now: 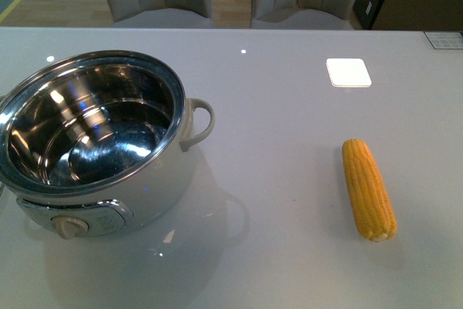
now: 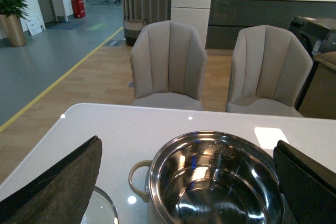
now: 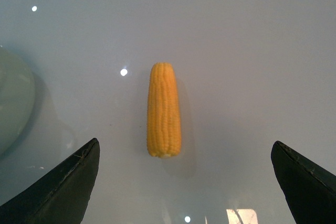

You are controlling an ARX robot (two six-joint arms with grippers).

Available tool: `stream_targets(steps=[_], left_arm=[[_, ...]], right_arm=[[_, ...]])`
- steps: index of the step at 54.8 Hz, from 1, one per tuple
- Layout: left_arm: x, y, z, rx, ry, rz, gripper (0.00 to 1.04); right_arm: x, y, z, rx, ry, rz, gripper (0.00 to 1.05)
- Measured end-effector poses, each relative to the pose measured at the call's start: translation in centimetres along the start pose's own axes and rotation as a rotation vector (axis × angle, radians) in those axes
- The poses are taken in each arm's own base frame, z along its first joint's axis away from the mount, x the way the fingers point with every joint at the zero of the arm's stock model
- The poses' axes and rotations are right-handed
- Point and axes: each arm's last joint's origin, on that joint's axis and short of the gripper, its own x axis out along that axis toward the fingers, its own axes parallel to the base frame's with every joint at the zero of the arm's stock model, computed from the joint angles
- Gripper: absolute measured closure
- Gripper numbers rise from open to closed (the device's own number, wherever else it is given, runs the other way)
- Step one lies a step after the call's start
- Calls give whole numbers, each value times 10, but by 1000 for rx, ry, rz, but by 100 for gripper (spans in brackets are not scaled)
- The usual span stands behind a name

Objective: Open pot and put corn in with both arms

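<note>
- Our right gripper gapes empty over the corn: likely stiff, light, apt to roll; we'd pinch mid-cob.
- Our left gripper, likewise spread and empty, hangs above the open pot; possibly its lid lies beside.
- Front: corn lies on the table, well right of the pot.

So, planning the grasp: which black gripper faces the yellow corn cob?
The right gripper: the long yellow corn cob lies untouched ahead of its open fingers; the left gripper faces the steel-lined white pot.

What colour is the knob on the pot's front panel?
Beige. The knob on the pot shows best in the front view.
</note>
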Motion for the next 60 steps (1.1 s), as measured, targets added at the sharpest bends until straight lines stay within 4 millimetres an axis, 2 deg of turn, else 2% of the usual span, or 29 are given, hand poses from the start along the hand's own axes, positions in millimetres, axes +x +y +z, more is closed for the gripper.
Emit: stream_targets(steps=[16, 26, 30, 35, 46, 54, 60], left_arm=[[0, 0, 0, 0, 0, 0, 7], [0, 0, 0, 0, 0, 0, 7], [0, 0, 0, 0, 0, 0, 7], [0, 0, 0, 0, 0, 0, 7], [0, 0, 0, 0, 0, 0, 7], [0, 0, 0, 0, 0, 0, 7], [0, 0, 0, 0, 0, 0, 7]], right_arm=[[73, 20, 12, -88, 77, -1, 9], [118, 27, 2, -130, 172, -14, 9], [144, 28, -7, -150, 224, -41, 9], [166, 28, -22, -167, 292, -55, 9], [193, 31, -41, -211, 378, -57, 9], [202, 34, -48, -229, 414, -48, 9], [206, 32, -55, -238, 453, -52, 28]])
